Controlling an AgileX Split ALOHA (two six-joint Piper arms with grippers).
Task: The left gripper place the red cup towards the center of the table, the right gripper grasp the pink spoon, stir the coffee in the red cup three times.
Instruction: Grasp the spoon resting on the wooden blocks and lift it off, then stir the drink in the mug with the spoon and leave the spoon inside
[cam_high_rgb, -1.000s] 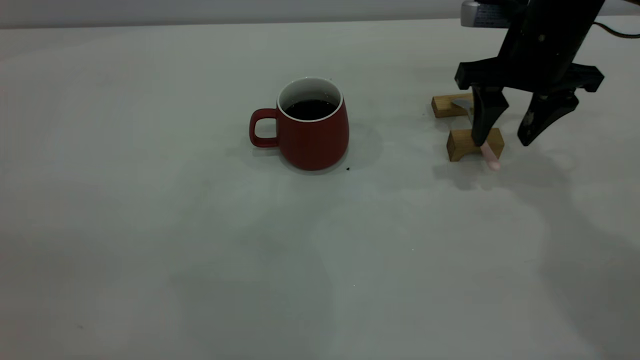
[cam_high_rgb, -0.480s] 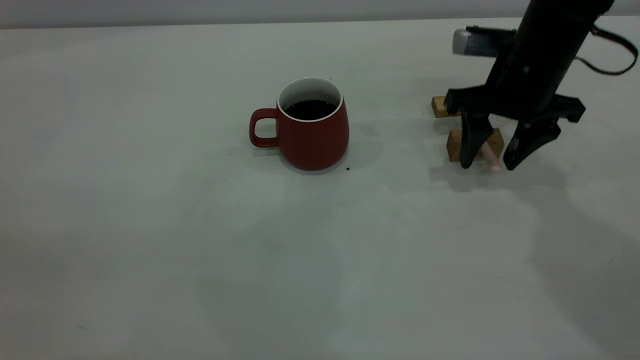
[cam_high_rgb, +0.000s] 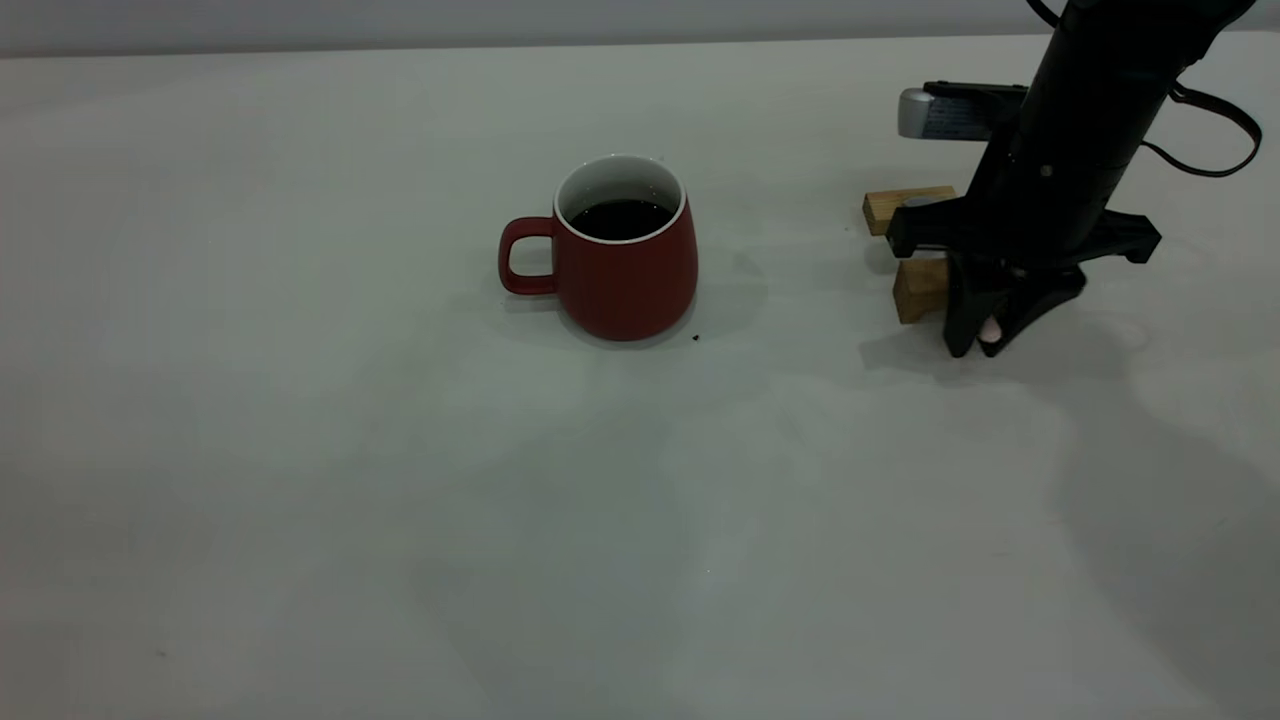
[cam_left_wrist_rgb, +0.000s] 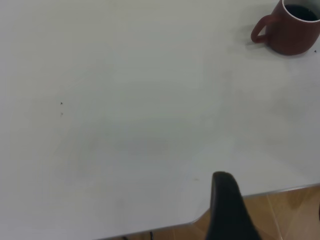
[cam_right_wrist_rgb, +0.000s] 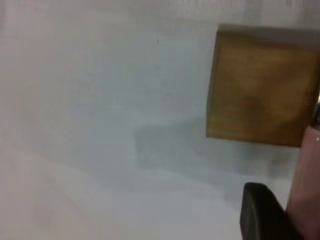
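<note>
1. The left gripper (cam_left_wrist_rgb: 227, 210) shows only in its own wrist view, as one dark finger above the edge of the surface (cam_high_rgb: 300, 450), well apart from the cup; I cannot tell if its fingers are spread or pressed together.
2. The red cup (cam_high_rgb: 620, 270) stands upright near the middle of the surface, with its handle to the left in the exterior view.
3. Inside the cup, the coffee (cam_high_rgb: 620, 218) lies dark and round, below the white inner wall.
4. To the right, two wooden blocks (cam_high_rgb: 918, 285) lie on the surface, one behind the other.
5. The right gripper (cam_high_rgb: 985, 340) reaches down just beside the nearer block, and its fingers are pinching the pale handle of the pink spoon (cam_high_rgb: 990, 328), very near the surface.
</note>
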